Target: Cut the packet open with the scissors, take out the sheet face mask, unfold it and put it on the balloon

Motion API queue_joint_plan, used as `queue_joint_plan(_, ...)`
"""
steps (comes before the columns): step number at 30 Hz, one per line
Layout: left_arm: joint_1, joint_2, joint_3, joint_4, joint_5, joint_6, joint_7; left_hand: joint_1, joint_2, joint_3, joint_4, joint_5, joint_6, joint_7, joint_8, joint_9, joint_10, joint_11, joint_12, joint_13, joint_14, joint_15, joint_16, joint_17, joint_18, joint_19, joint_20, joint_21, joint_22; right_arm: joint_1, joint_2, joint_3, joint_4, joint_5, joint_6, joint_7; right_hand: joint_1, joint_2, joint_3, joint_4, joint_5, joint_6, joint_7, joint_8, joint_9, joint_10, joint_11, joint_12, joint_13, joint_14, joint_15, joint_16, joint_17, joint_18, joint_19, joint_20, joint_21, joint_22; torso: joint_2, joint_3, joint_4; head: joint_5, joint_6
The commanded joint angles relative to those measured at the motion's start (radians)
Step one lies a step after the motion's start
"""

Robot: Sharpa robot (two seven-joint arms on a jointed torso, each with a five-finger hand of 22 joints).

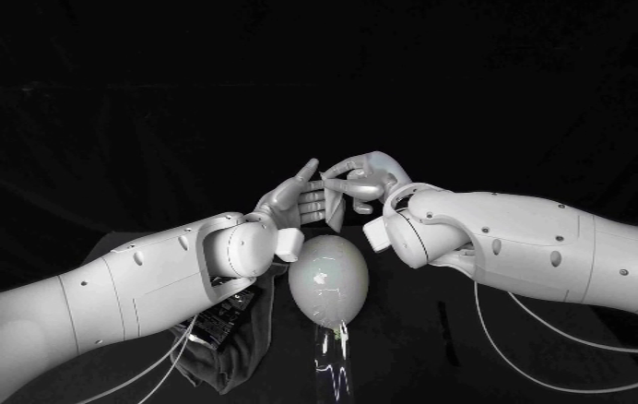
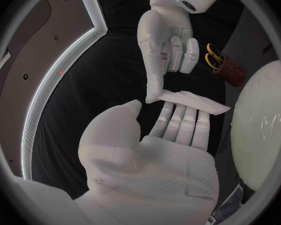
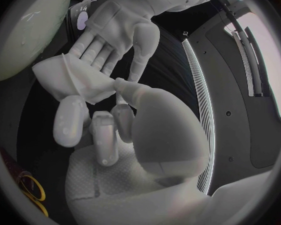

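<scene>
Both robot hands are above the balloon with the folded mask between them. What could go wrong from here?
1. The folded mask seems pinched at one edge by the right robot hand, with the left robot hand flat against it, so it may slip and fall.
2. Unfolding the thin sheet from so small a grip could tear or bunch it.
3. The balloon sits close by both wrists, and a moving arm might knock it away.

Head view dim: the black counter (image 1: 426, 367) and backdrop merge into one dark field, while the white arms (image 1: 120, 293) are bright on their upper faces and shaded beneath. Small glare spot on the balloon (image 1: 327, 279). Wrist views are fisheye circles in dark frames with straight edges bowed toward the rim; a curved light strip (image 2: 50, 90) glares white.
</scene>
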Motion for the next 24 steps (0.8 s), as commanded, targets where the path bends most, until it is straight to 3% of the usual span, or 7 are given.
queue_joint_plan(1,0.001,0.004,0.001,0.004,0.033,0.042,0.017,-0.019,0.007,-0.012,0.0,-0.01,-0.01,0.108,-0.006,-0.003,-0.009,0.0,-0.002,-0.001,-0.003,-0.001,-0.004,-0.002,-0.009,0.018,0.0,0.005,0.002,0.0,0.008,0.001,-0.003,-0.007,0.015,0.004,-0.008,0.003,0.005,-0.001,0.002,0.005,-0.001,0.003,0.002,0.014,-0.008,0.004,0.04,0.102,-0.009,0.006,0.253,0.003,0.006,0.0,-0.002,0.139,0.0,0.0004,0.0003,-0.001,-0.001)
queue_joint_plan(5,0.001,0.006,0.001,0.004,0.045,0.056,0.019,-0.055,0.028,-0.034,-0.001,-0.032,-0.022,0.108,-0.01,-0.01,-0.025,0.001,-0.003,-0.002,-0.002,-0.001,-0.005,-0.003,0.003,0.046,0.001,0.015,0.005,-0.001,0.018,0.0,-0.011,0.0,0.01,0.007,-0.011,0.003,0.006,-0.001,0.002,0.004,-0.001,0.003,0.002,0.011,-0.008,-0.003,0.034,0.099,-0.009,0.004,0.245,0.005,0.002,0.0,-0.009,0.136,0.0,-0.0004,-0.0003,-0.003,0.0)
queue_joint_plan(11,0.0,0.006,0.002,0.001,0.069,0.084,0.025,-0.095,0.062,-0.069,0.0,-0.108,-0.035,0.108,-0.015,-0.019,-0.009,0.0,0.001,0.0,0.013,-0.003,-0.002,-0.004,0.016,0.096,0.001,0.028,0.007,-0.001,0.027,0.0,-0.026,0.023,0.007,0.01,-0.026,0.002,0.008,0.001,0.002,-0.01,0.003,-0.003,0.0,0.006,-0.005,-0.013,0.027,0.093,-0.008,-0.002,0.227,0.008,-0.006,0.0,-0.025,0.131,0.0,-0.0008,0.0004,-0.005,0.0)
queue_joint_plan(18,0.0,0.005,0.002,0.002,0.088,0.113,0.027,-0.105,0.074,-0.088,0.0,-0.117,-0.017,0.107,-0.007,-0.016,0.027,-0.002,0.007,0.003,0.039,-0.006,0.002,-0.001,0.024,0.152,0.0,0.042,0.011,-0.001,0.033,-0.001,-0.036,0.033,0.025,0.003,-0.045,-0.01,-0.01,-0.002,0.002,-0.054,0.017,-0.027,-0.007,-0.008,0.007,-0.033,0.012,0.085,0.001,-0.01,0.204,0.012,-0.021,0.006,-0.053,0.121,0.0,-0.0006,0.0002,-0.005,0.0)
queue_joint_plan(20,0.0,0.005,0.002,0.002,0.093,0.117,0.027,-0.11,0.082,-0.101,-0.001,-0.118,-0.009,0.107,-0.003,-0.015,0.042,-0.003,0.009,0.004,0.049,-0.009,0.004,0.0,0.032,0.206,0.0,0.059,0.016,-0.001,0.034,-0.001,-0.038,0.034,0.03,0.0,-0.055,-0.018,-0.022,-0.001,0.002,-0.082,0.03,-0.05,-0.017,-0.014,0.017,-0.036,0.011,0.081,0.009,-0.014,0.194,0.014,-0.03,0.01,-0.068,0.116,0.0,-0.0008,0.0002,-0.004,-0.001)
queue_joint_plan(24,0.0,0.004,0.002,0.001,0.105,0.126,0.029,-0.11,0.091,-0.114,-0.001,-0.118,-0.008,0.107,-0.001,-0.017,0.044,-0.004,0.008,0.004,0.051,-0.011,0.003,0.0,0.037,0.227,0.0,0.068,0.017,-0.001,0.036,-0.002,-0.042,0.032,0.049,-0.015,-0.072,-0.034,-0.044,0.001,0.002,-0.111,0.049,-0.083,-0.032,-0.034,0.034,-0.055,-0.003,0.073,0.024,-0.02,0.176,0.017,-0.044,0.021,-0.093,0.108,0.0,0.0,-0.0004,-0.003,-0.002)
